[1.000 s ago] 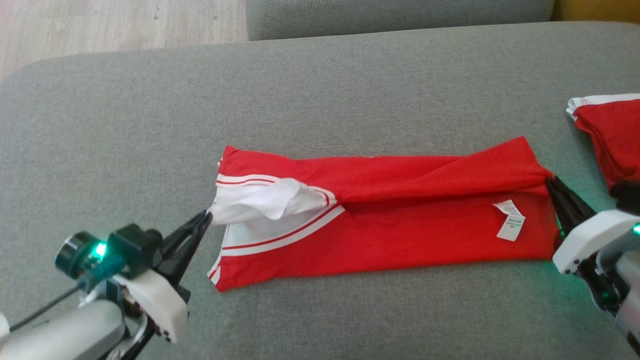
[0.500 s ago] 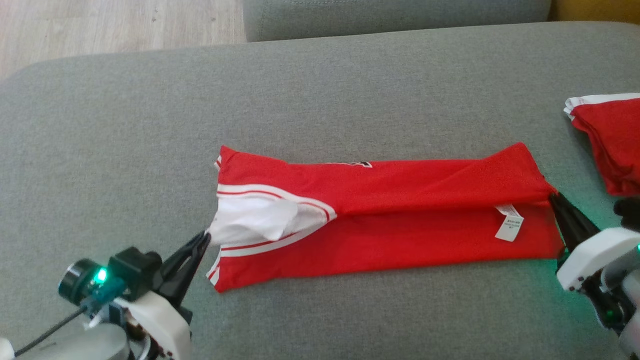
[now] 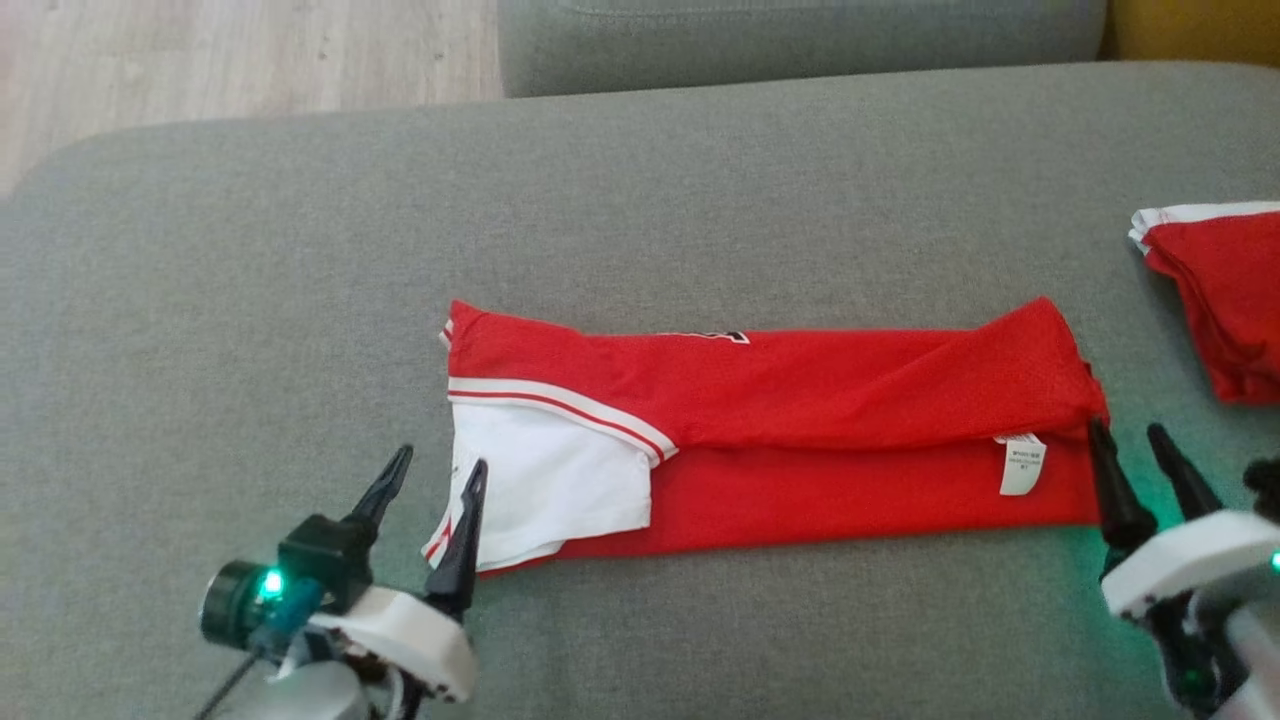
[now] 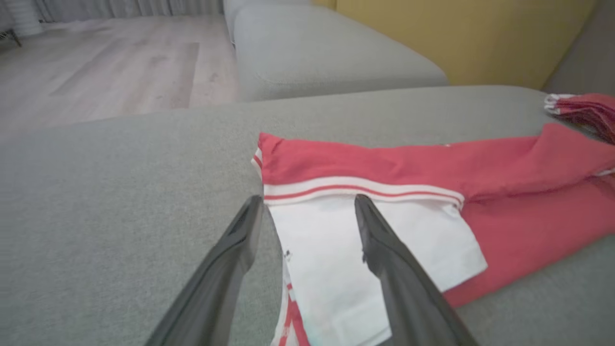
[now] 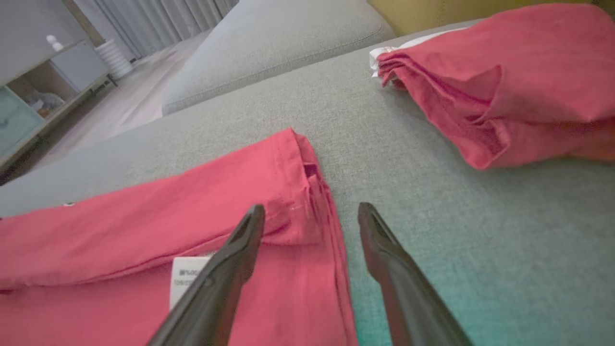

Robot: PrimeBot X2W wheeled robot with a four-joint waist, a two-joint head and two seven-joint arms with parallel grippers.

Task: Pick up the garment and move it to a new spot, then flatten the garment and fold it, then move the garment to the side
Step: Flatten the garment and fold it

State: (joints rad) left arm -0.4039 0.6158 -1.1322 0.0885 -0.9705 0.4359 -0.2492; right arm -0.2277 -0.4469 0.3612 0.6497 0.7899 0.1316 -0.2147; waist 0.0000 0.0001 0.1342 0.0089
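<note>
The red garment (image 3: pixel 800 420) with white striped trim lies folded into a long band across the grey cushion (image 3: pixel 640 220). Its white panel (image 3: pixel 560 480) forms the left end and a white care label (image 3: pixel 1020 465) sits near the right end. At that left end my left gripper (image 3: pixel 432 475) is open, its fingers straddling the white edge (image 4: pixel 326 250) without holding it. My right gripper (image 3: pixel 1130 445) is open at the right end, just off the red hem (image 5: pixel 317 226); its jaws hold nothing.
A second folded red garment (image 3: pixel 1225 300) with a white edge lies at the cushion's right side, also seen bunched in the right wrist view (image 5: pixel 504 86). Another grey cushion (image 3: pixel 800 40) sits behind. Wooden floor (image 3: pixel 240 50) lies beyond the far left edge.
Both grippers have opened and let go of the garment's ends. The upper flap has dropped flat onto the lower layer, and both arms have drawn back slightly toward me.
</note>
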